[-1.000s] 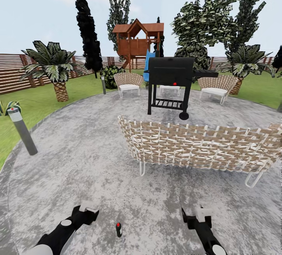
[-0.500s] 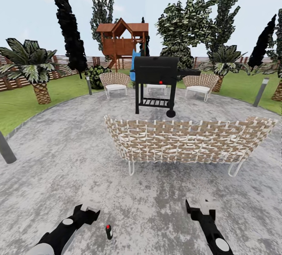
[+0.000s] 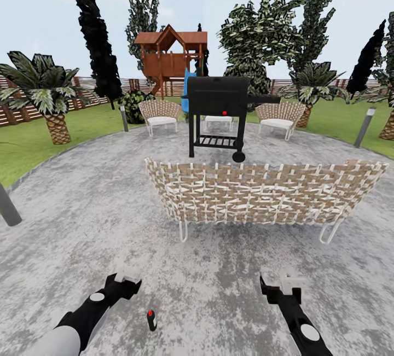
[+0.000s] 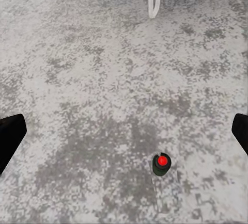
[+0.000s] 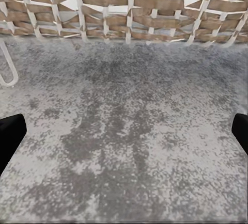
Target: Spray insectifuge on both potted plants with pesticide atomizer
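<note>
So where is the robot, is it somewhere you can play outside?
Yes, it looks like a back garden. There's a wooden playhouse with a slide, a black barbecue grill, woven chairs on a round stone patio, and a slatted wooden fence around the grass.

The pesticide atomizer [image 3: 151, 320] is too small to show its label.

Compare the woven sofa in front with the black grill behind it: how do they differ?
The woven sofa is long, low and tan-and-white, with its back to the camera; the black grill is narrower, taller and solid black. The woven sofa rests on thin white loop legs, while the black grill stands on a frame with a wheel and a slatted shelf. Both stand on the grey stone patio.
</note>
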Controlling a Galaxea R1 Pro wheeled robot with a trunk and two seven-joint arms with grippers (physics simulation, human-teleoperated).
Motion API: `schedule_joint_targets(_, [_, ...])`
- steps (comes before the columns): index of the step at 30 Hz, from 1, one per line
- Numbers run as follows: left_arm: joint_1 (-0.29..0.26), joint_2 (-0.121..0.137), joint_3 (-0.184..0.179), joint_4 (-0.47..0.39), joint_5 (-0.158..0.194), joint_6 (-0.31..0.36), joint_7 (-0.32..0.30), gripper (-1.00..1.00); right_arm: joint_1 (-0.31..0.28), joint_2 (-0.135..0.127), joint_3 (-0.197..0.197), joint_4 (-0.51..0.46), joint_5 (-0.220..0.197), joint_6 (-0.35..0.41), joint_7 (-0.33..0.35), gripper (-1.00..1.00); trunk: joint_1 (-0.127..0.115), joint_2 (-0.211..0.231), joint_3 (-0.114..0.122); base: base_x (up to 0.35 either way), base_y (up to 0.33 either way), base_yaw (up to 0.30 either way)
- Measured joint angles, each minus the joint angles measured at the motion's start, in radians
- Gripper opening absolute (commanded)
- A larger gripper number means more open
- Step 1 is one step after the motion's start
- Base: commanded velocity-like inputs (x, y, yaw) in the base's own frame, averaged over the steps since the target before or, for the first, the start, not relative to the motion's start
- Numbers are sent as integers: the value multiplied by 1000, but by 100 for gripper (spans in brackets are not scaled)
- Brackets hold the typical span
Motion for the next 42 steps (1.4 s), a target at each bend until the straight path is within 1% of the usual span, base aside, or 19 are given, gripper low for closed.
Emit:
schedule_joint_targets(3, [3,1,0,1,2,-1,1,100,0,-1,0,-1,0,17,1,100,12,-21,-9,0,0,0])
schedule_joint_targets(9, [6,0,1,2,3,-2,1,100,0,-12,0,-1,1,21,0,100,35,-63,-28,0,0,0])
schedule_joint_targets(25, [5,0,1,1,3,-2,2,100,0,-13,1,-1,1,20,0,100,96,-175,-78,0,0,0])
schedule_joint_targets(31, [7,0,-1,3,24,-5,2,100,0,-12,3,0,1,20,2,100,119,-217,-97,0,0,0])
schedule_joint_targets(40, [7,0,-4,7,29,-12,2,100,0,-13,2,-2,1,19,0,100,153,-280,-125,0,0,0])
schedule_joint_targets(42, [7,-1,-2,1,29,-12,2,100,0,-25,-1,-18,0,23,0,100,161,-294,-132,0,0,0])
